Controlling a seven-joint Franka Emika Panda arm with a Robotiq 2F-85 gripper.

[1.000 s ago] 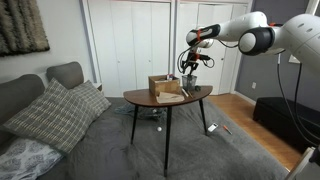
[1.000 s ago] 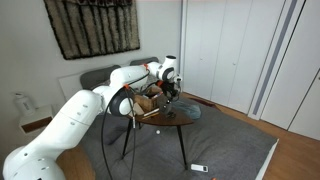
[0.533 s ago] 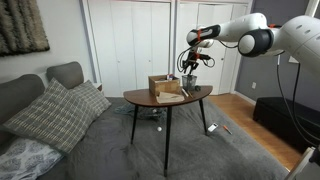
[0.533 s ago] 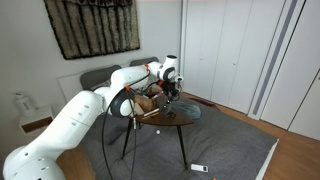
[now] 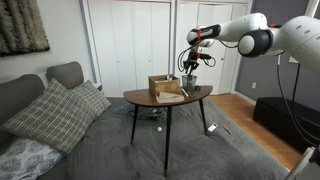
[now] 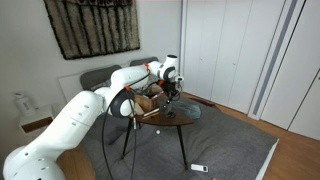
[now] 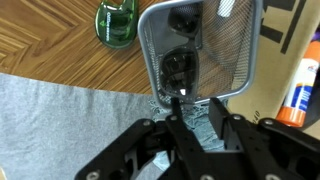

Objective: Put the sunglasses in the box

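The dark sunglasses [image 7: 181, 66] lie inside a grey wire-mesh cup [image 7: 232, 60] on the wooden table [image 7: 60, 45]. The wrist view looks straight down into the cup. My gripper [image 7: 194, 104] hangs just above the cup's near rim with its fingers apart and nothing between them. The brown cardboard box [image 5: 165, 85] with raised flaps stands on the table beside the cup; part of it shows in the wrist view [image 7: 276, 78]. In both exterior views the gripper [image 5: 190, 69] [image 6: 172, 91] is over the table end next to the box [image 6: 151, 99].
A green tape dispenser [image 7: 115, 22] lies on the table near the cup. A glue stick with an orange cap [image 7: 300, 88] rests in the box. The small round table [image 5: 168, 99] stands on thin legs beside a grey sofa with pillows [image 5: 60, 110].
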